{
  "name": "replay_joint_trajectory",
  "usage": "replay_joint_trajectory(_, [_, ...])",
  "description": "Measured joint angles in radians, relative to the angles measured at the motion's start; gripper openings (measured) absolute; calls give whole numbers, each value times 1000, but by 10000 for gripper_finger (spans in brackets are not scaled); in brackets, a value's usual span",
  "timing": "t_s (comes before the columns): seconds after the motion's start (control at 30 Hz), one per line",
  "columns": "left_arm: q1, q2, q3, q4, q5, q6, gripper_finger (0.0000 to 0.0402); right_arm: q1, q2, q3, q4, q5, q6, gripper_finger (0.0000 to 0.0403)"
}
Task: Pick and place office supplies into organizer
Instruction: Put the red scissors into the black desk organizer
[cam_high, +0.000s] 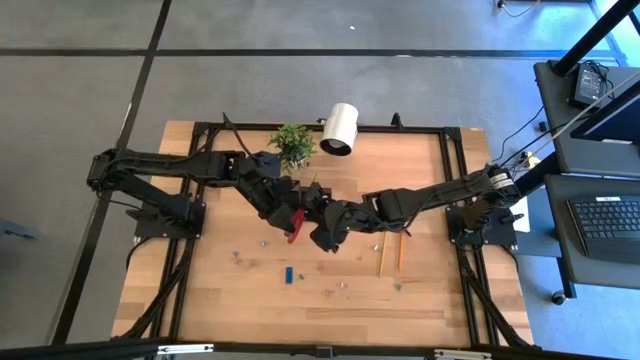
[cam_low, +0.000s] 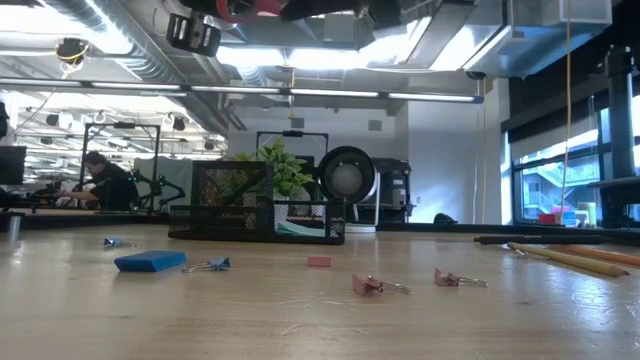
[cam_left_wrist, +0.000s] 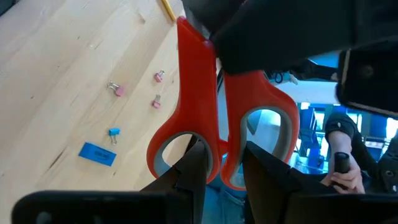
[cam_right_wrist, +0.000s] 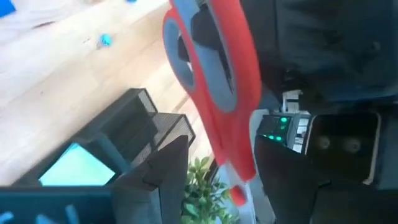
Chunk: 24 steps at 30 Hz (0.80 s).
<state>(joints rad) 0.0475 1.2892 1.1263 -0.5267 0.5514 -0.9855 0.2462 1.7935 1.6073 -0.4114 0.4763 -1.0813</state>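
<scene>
The task looks to be in its early-to-middle part. The red-handled scissors are off the desk, held in the air between the two arms: the left tool has its fingers closed on the handle loops, while the right tool sits at the red handle too with its jaws part open, not yet gripping it. The organizer stands beneath the tools, and a pale teal note pad already lies in one of its compartments. Left on the desk, well apart from both tools, are the pencils, a small blue piece and several scattered clips, so most supplies seem still to go.
</scene>
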Motion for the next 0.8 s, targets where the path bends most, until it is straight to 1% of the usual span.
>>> replay_joint_trajectory(0.1, [0, 0, 0, -1, 0, 0, 88, 0, 0, 0, 3, 0, 0, 186])
replay_joint_trajectory(0.17, [0, 0, 0, -1, 0, 2, 88, 0, 0, 0, 1, 0, 1, 177])
replay_joint_trajectory(0.5, [0, 0, 0, -8, 0, 2, 89, 0, -2, 0, 4, 1, -1, 108])
replay_joint_trajectory(0.8, [0, 0, 0, -34, 1, 5, 89, 1, -2, 0, -10, -2, -2, 65])
